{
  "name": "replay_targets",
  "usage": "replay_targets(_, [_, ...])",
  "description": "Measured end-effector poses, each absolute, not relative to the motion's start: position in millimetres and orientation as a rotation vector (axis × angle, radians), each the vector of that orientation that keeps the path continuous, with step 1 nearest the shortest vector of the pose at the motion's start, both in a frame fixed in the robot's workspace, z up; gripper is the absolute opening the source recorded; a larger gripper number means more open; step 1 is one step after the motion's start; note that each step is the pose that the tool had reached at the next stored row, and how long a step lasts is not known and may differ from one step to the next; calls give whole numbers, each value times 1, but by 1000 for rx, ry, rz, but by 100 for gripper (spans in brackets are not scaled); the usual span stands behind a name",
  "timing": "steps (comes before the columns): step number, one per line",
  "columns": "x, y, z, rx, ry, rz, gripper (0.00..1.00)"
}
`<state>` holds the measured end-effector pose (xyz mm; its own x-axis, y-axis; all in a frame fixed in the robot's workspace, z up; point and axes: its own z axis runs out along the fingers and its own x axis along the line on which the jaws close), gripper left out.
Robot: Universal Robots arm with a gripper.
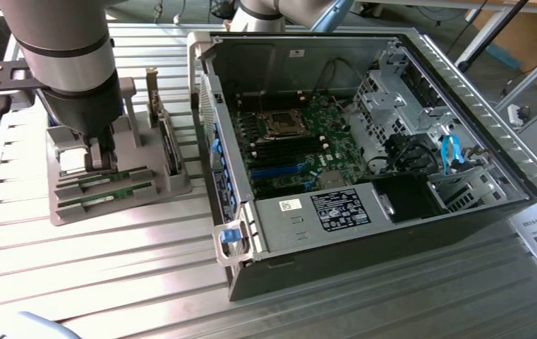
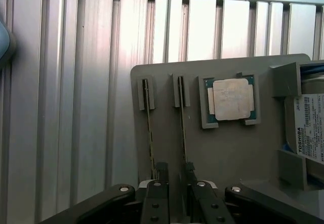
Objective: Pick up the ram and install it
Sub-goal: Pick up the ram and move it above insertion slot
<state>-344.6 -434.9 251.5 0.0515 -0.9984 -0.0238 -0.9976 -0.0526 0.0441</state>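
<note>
Slatted aluminium table point(image 1: 108, 275) carries a grey holder point(image 1: 178, 189) beside an open computer case point(image 1: 296, 60). The gripper point(image 1: 99, 164) hangs over the ram point(image 1: 108, 182), which stands on edge in a holder slot.

From the wrist, the gripper point(image 2: 175, 171) is partly open and empty. It straddles the ram point(image 2: 183, 122) next to the processor point(image 2: 231, 99). The board is probably light, stiff and brittle, so it is best pinched gently across its flat faces, mid-length.

Computer case point(image 1: 287, 56) (open), processor point(image 2: 232, 99), hard drive point(image 2: 310, 127)
</note>
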Motion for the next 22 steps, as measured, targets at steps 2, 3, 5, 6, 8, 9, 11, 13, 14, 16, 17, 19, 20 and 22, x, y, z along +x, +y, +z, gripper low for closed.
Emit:
replay_targets(2, [-345,-436,251,2267,-2152,-74,25])
replay_targets(3, [-345,-437,251,2267,-2151,-74,25])
replay_targets(5, [-344,-441,251,2267,-2151,-74,25])
replay_targets(6, [-344,-443,251,2267,-2151,-74,25])
replay_targets(8, [-344,-446,251,2267,-2152,-74,25])
replay_targets(9, [-344,-448,252,2267,-2151,-74,25])
replay_targets(11, [-344,-451,251,2267,-2151,-74,25])
replay_targets(13, [-344,-454,251,2267,-2151,-74,25])
replay_targets(14, [-344,-455,251,2267,-2151,-74,25])
replay_targets(16, [-344,-458,251,2267,-2151,-74,25])
replay_targets(17, [-344,-459,251,2266,-2151,-74,25])
replay_targets(19, [-344,-459,251,2266,-2151,-74,25])
replay_targets(20, [-344,-459,251,2266,-2151,-74,25])
replay_targets(22, [-344,-459,251,2266,-2151,-74,25])
